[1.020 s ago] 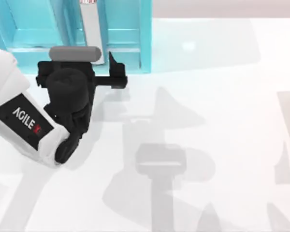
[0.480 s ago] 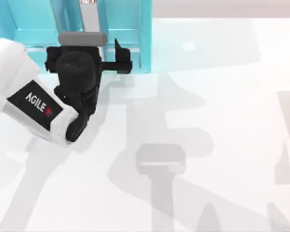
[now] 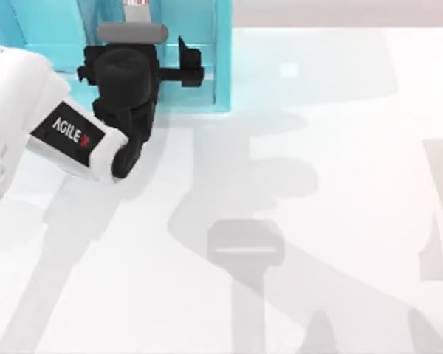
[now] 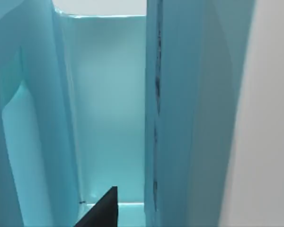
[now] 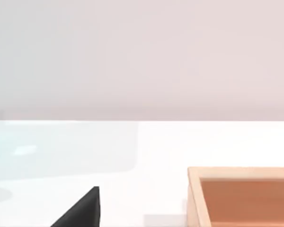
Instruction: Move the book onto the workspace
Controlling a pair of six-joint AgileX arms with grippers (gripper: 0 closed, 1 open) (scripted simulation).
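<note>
Left gripper (image 3: 159, 55) at shelf (image 3: 221, 66) mouth, grip state unclear; book (image 3: 136, 9) probably just ahead, standing upright, long axis running away; left arm nearer

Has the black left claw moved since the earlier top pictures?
Yes. In the top view, the left claw has gone toward the picture's top edge and a little right, deeper between the walls of the fixed turquoise shelf unit.

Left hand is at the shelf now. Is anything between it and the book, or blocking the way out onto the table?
Nothing visible blocks it. The left hand is inside the shelf opening, where the book stands upright. The white table in front is bare.
</note>
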